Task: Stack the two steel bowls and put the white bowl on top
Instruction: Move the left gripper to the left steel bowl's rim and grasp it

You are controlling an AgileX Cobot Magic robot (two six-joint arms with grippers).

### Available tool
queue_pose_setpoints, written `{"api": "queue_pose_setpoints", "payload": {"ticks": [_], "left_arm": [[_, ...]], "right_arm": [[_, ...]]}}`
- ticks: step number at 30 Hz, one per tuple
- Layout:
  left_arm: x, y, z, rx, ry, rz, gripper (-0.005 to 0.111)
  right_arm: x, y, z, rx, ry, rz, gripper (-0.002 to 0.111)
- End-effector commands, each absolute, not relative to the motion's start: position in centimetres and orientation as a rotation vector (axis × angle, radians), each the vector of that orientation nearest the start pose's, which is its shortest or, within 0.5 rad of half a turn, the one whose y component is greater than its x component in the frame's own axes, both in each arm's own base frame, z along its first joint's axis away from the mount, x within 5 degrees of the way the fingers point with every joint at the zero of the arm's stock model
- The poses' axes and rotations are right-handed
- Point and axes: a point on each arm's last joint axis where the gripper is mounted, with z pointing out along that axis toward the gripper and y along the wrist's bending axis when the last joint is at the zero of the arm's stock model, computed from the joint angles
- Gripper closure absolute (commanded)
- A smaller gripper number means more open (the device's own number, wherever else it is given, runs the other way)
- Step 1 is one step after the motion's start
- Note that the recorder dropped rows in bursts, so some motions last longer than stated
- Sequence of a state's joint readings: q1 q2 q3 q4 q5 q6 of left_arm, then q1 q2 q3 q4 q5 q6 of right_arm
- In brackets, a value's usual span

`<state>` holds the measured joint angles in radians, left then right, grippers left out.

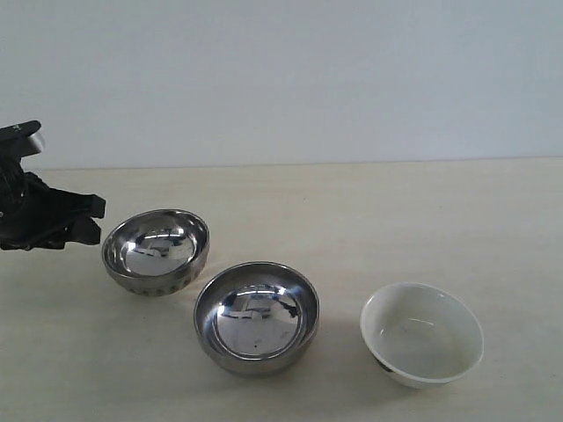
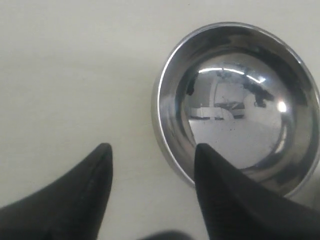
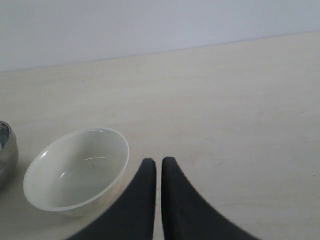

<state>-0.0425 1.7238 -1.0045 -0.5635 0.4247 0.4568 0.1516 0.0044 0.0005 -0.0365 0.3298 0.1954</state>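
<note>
Three bowls rest on the table in a slanting row. The ribbed steel bowl (image 1: 157,251) is at the left, the smooth steel bowl (image 1: 256,316) in the middle, and the white bowl (image 1: 422,334) at the right. All are upright, empty and apart. My left gripper (image 1: 91,220) is open at the ribbed bowl's left side. In the left wrist view this gripper (image 2: 152,146) has one fingertip (image 2: 207,165) over the ribbed bowl's (image 2: 240,105) inside and the other over bare table. My right gripper (image 3: 159,160) is shut on nothing beside the white bowl (image 3: 75,172). The exterior view does not show it.
The pale wooden table (image 1: 396,220) runs back to a plain white wall (image 1: 308,79). A sliver of a steel bowl (image 3: 6,150) shows to the left of the white bowl in the right wrist view. Nothing else stands on the table.
</note>
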Motion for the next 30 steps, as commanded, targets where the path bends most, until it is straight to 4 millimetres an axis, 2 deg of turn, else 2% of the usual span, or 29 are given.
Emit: {"api": "queue_pose_setpoints", "payload": {"ticks": [1, 7, 24, 30], "left_arm": [[34.7, -3.5, 18.7, -0.009, 2.551, -0.357, 0.059], [35.0, -4.0, 17.8, 0.019, 2.545, -0.411, 0.059], [36.0, -3.5, 14.1, 0.01, 2.588, -0.33, 0.059], [36.7, -3.9, 13.6, 0.025, 2.614, -0.37, 0.059]], "right_arm": [[5.4, 0.7, 18.4, 0.023, 1.811, 0.213, 0.108], [5.4, 0.7, 18.4, 0.023, 1.811, 0.213, 0.108], [5.4, 0.7, 18.4, 0.023, 1.811, 0.213, 0.108], [5.4, 0.7, 18.4, 0.023, 1.811, 0.213, 0.108]]}}
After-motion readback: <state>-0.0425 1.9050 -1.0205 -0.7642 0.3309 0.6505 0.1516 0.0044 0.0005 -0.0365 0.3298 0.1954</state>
